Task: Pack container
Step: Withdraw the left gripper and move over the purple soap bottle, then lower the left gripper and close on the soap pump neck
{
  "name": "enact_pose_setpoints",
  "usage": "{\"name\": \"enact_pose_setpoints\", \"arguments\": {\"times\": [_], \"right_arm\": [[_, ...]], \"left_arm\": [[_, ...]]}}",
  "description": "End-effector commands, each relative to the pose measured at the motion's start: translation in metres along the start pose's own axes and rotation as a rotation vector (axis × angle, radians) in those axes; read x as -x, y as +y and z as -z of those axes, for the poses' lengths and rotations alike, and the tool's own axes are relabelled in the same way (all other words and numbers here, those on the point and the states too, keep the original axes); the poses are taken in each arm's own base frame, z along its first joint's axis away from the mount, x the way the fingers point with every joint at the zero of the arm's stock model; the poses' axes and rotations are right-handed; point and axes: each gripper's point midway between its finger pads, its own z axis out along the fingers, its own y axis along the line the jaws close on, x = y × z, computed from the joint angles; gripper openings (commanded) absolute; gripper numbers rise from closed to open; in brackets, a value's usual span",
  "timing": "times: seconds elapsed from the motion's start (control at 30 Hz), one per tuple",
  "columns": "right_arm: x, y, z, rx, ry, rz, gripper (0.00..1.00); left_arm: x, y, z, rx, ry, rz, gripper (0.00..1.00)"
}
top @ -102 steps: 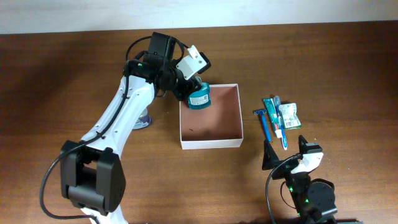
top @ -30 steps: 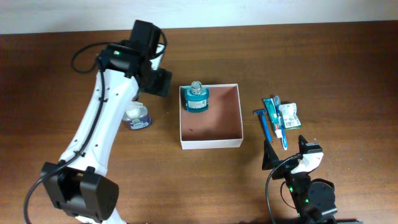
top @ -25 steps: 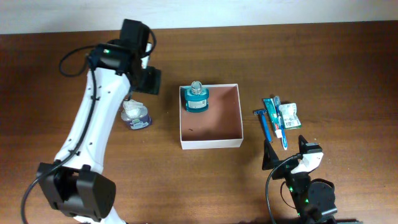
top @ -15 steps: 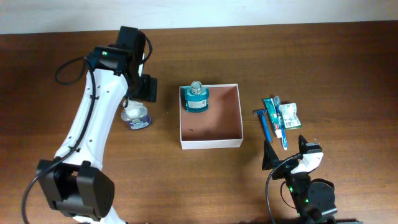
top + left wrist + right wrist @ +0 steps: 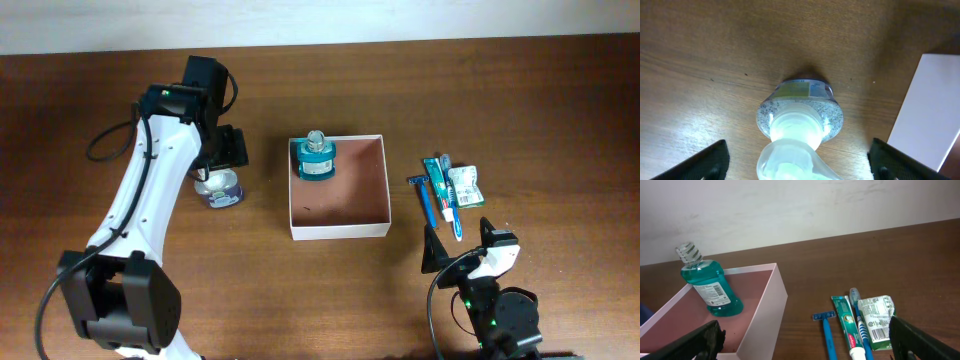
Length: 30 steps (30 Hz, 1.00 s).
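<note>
White cardboard, your container sits mid-table with the teal bottle standing in its far-left corner. Your left gripper hovers over the pump bottle, fingers spread. The right gripper is likewise spread.

Soft, even light from above falls on the dark wooden table, with only faint shadows along the container. In the left wrist view, the pale bottle top glows overexposed and out of focus near the lens. The right wrist view is crisp, its wall bright.
</note>
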Motion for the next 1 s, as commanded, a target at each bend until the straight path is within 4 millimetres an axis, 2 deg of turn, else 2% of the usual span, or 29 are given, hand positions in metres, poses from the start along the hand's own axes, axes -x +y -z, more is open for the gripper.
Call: {"name": "enact_pose_setpoints", "arguments": {"times": [0.0,0.03,0.1,0.5,0.57,0.67,0.77,0.97], "right_arm": [[-0.002,-0.004,0.000,-0.015,-0.003,0.009,0.98],[-0.002,-0.004,0.000,-0.015,-0.003,0.009,0.98],[-0.002,-0.004,0.000,-0.015,-0.003,0.009,0.98],[-0.002,-0.004,0.000,-0.015,-0.003,0.009,0.98],[-0.002,-0.004,0.000,-0.015,-0.003,0.009,0.98],[-0.002,-0.004,0.000,-0.015,-0.003,0.009,0.98],[-0.002,-0.004,0.000,-0.015,-0.003,0.009,0.98],[-0.002,-0.004,0.000,-0.015,-0.003,0.009,0.98]], "left_arm": [[-0.001,0.001,0.006,-0.019,-0.009,0.037,0.75],[-0.001,0.001,0.006,-0.019,-0.009,0.037,0.69],[-0.002,0.001,0.006,-0.018,-0.006,0.037,0.64],[-0.007,-0.001,0.006,-0.028,0.013,-0.092,0.65],[-0.008,-0.003,0.006,-0.045,0.018,-0.124,0.66],[-0.009,-0.007,0.007,-0.066,0.023,-0.154,0.78],[-0.009,-0.007,0.007,-0.066,0.023,-0.155,0.86],[-0.012,-0.006,0.006,-0.063,0.034,-0.205,0.87]]}}
